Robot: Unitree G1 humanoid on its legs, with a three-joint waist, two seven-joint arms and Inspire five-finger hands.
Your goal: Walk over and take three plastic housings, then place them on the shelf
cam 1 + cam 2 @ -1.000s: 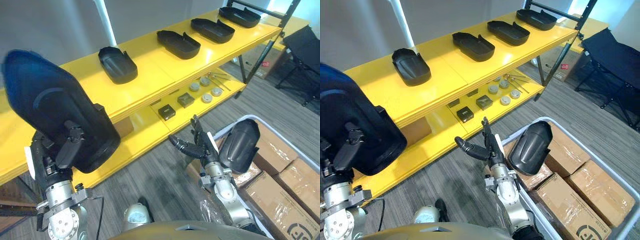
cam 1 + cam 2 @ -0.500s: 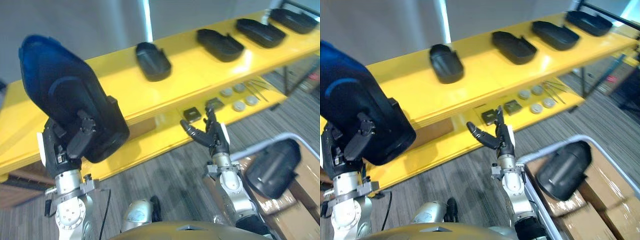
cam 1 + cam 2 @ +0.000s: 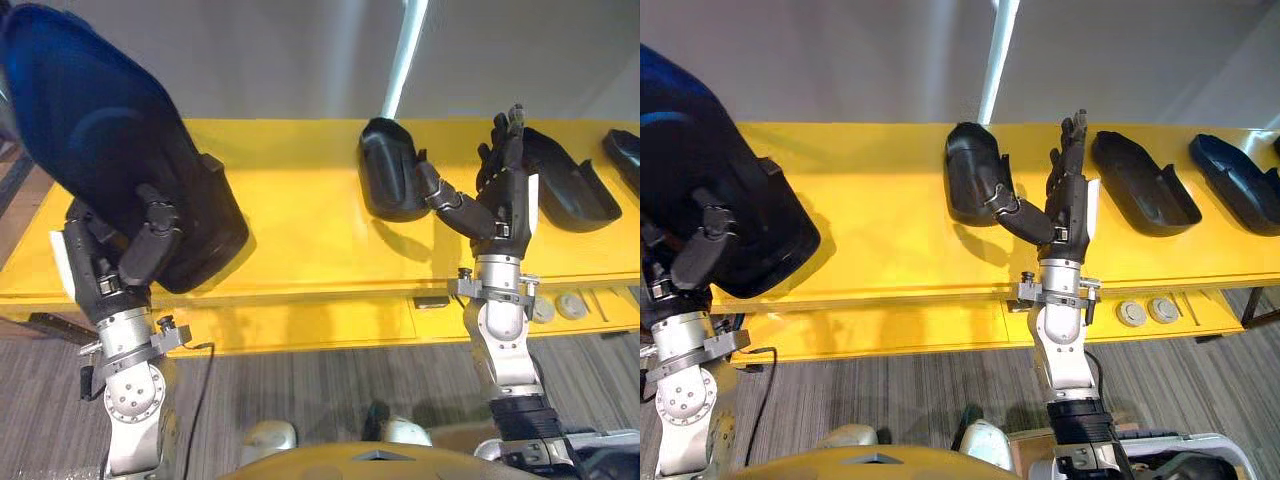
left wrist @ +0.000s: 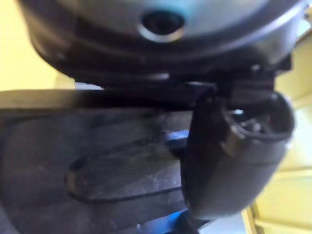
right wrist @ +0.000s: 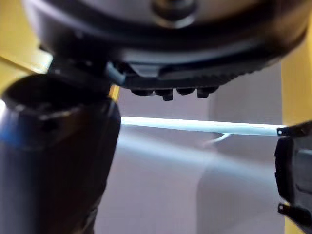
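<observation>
Your left hand [image 3: 125, 262], low at the left of the frame, has its fingers and thumb curled round a dark housing [image 3: 95, 130] that fills the upper left, raised over the yellow shelf [image 3: 300, 240]. Your right hand [image 3: 503, 195], right of centre, stands upright with its fingers straight and spread, holding nothing. On the shelf top a second housing [image 3: 385, 180] lies at centre, and a third housing [image 3: 572, 188] lies at the right.
</observation>
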